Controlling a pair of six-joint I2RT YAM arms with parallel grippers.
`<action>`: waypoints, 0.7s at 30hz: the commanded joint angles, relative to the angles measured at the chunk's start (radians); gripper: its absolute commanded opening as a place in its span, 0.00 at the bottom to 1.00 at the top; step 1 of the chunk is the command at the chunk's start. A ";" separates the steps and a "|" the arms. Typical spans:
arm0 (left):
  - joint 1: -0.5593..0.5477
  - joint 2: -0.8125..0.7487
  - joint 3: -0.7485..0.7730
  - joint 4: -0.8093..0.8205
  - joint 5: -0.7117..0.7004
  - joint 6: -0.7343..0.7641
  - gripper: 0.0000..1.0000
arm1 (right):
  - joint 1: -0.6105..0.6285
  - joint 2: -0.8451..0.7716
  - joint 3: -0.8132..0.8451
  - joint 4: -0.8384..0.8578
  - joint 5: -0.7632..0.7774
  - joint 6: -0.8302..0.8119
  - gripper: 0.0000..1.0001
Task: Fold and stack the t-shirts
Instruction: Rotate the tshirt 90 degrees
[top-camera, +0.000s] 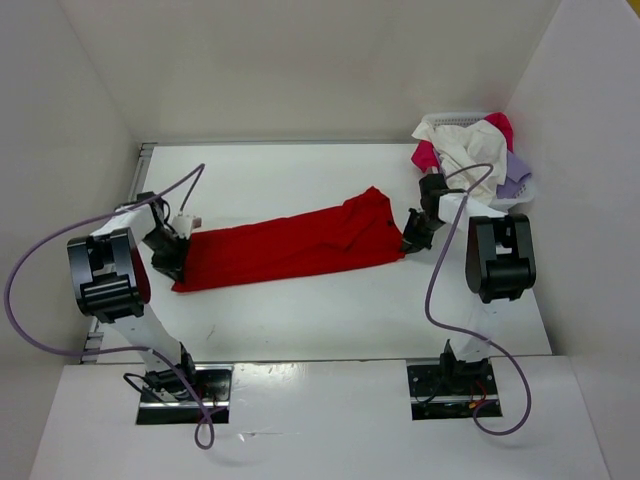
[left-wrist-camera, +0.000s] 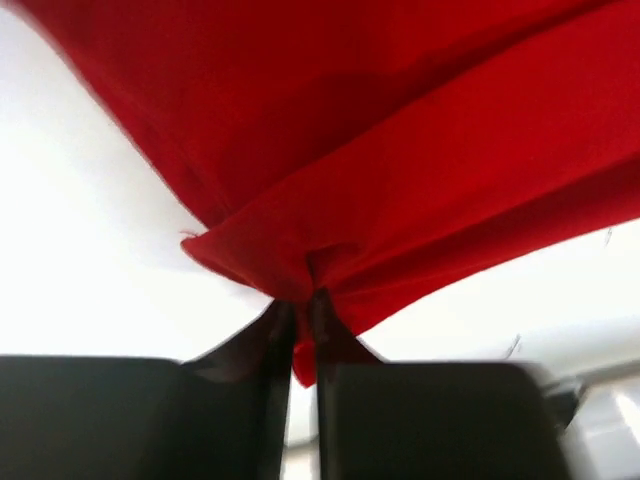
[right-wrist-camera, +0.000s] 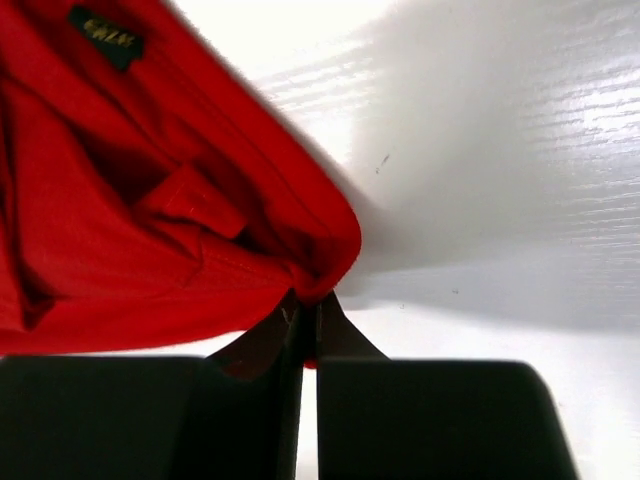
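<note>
Your left gripper (left-wrist-camera: 303, 305) is clenched on the nine o'clock end of the long red cloth t-shirt (top-camera: 290, 245); your right gripper (right-wrist-camera: 308, 305) clamps its three o'clock end.

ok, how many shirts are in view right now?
4. The red t-shirt lies stretched across the table. The off-white shirt, pinkish-red shirt and lavender shirt sit heaped in the basket, far right. More may be hidden underneath.

A white mesh basket (top-camera: 458, 117) occupies the table's (top-camera: 300, 320) far-right corner.
</note>
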 joint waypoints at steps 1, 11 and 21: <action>0.007 -0.042 -0.076 -0.105 -0.142 0.117 0.21 | 0.000 -0.028 0.000 -0.015 0.072 0.001 0.07; 0.029 -0.182 0.129 -0.123 -0.107 0.097 0.76 | 0.063 0.021 0.046 -0.038 0.139 0.001 0.11; -0.072 0.062 0.236 0.048 0.030 0.076 0.81 | 0.093 0.041 0.064 -0.038 0.140 0.010 0.15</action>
